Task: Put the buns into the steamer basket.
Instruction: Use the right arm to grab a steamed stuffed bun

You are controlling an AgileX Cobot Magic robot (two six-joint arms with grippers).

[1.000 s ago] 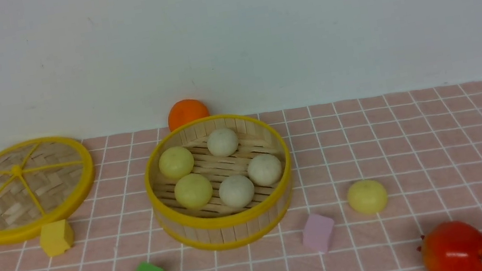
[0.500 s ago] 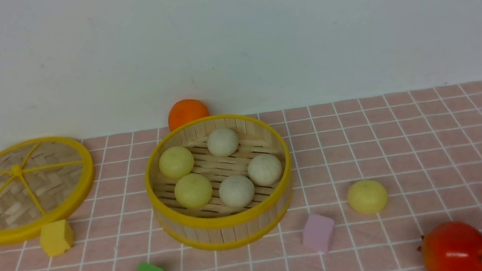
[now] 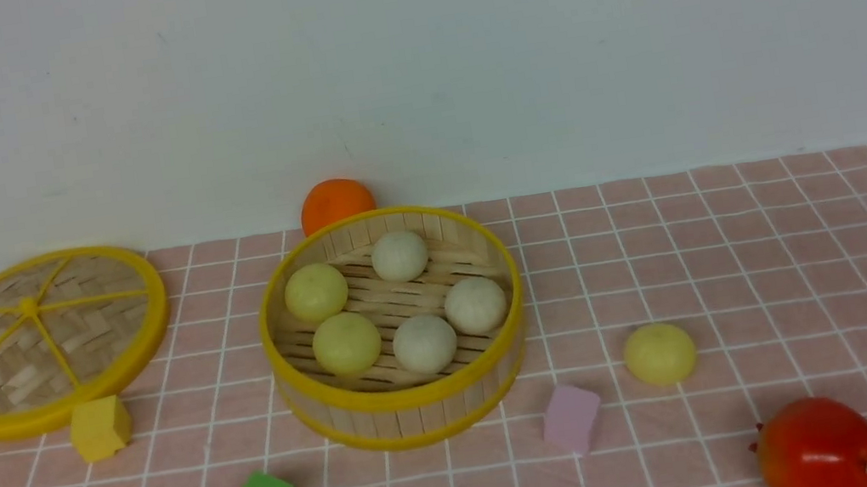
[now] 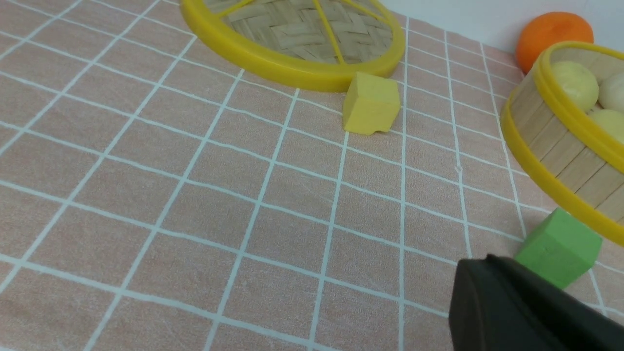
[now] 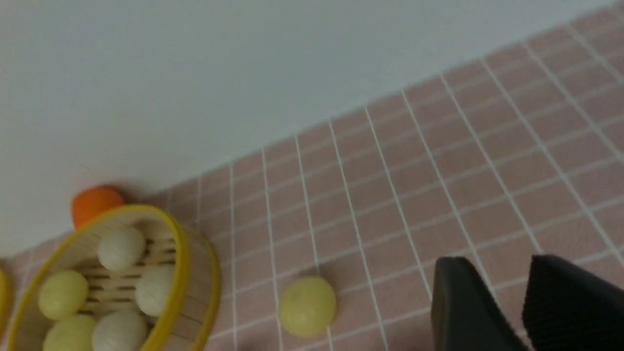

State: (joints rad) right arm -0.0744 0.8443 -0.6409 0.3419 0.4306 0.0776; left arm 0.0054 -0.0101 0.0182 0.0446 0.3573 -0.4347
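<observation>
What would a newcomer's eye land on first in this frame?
Probably the steamer basket at the centre of the pink checked cloth, with five buns inside, two pale yellow and three off-white. Next, the lone yellow bun left out on the cloth to the basket's right, and the glossy red fruit at the near right corner.
</observation>
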